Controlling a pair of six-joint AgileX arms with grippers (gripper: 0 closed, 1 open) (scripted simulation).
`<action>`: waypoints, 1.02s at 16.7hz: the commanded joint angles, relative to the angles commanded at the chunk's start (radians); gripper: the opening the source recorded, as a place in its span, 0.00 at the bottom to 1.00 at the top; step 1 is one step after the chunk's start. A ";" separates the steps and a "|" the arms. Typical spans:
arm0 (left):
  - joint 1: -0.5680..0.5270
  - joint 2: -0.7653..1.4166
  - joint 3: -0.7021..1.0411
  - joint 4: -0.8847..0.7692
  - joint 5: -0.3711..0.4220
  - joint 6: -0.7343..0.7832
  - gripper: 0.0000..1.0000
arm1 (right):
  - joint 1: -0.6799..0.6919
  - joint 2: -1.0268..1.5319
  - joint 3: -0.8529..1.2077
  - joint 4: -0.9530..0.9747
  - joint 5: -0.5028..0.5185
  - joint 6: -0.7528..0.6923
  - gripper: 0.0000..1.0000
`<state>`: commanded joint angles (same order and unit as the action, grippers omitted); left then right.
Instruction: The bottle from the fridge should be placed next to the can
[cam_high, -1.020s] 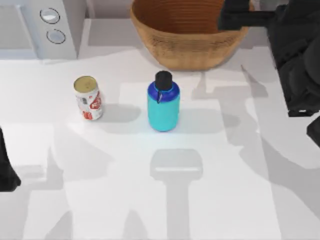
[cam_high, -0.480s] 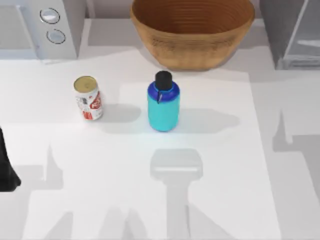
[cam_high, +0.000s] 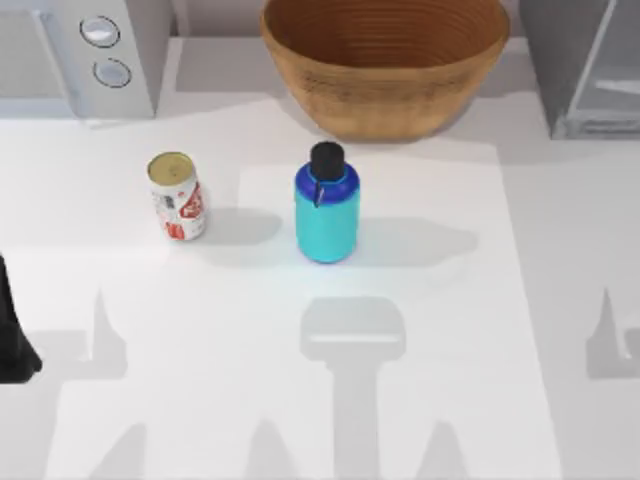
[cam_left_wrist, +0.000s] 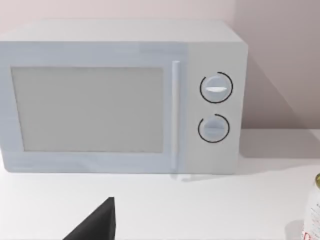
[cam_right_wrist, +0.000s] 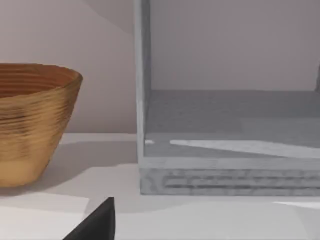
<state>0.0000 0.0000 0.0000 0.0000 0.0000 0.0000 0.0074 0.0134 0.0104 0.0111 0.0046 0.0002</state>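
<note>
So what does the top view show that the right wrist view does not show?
The top view alone has the bottle standing upright on the table, apart from the can on its left, plus the white microwave. The right wrist view alone looks into the fridge's open compartment, which holds nothing visible. Both show the woven basket and the fridge.

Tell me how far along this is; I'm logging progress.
Looks done: the bottle stands upright on the table, out of the open fridge, beside the can with a gap. Nothing is in hand. The left arm sits at the table's left edge.
</note>
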 joint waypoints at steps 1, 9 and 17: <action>0.000 0.000 0.000 0.000 0.000 0.000 1.00 | -0.006 -0.011 -0.009 -0.009 -0.004 0.000 1.00; 0.000 0.000 0.000 0.000 0.000 0.000 1.00 | -0.007 -0.037 0.015 -0.043 -0.001 -0.001 1.00; 0.000 0.000 0.000 0.000 0.000 0.000 1.00 | -0.008 -0.334 0.259 -0.560 -0.002 -0.006 1.00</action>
<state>0.0000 0.0000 0.0000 0.0000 0.0000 0.0000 -0.0010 -0.3205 0.2689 -0.5485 0.0023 -0.0056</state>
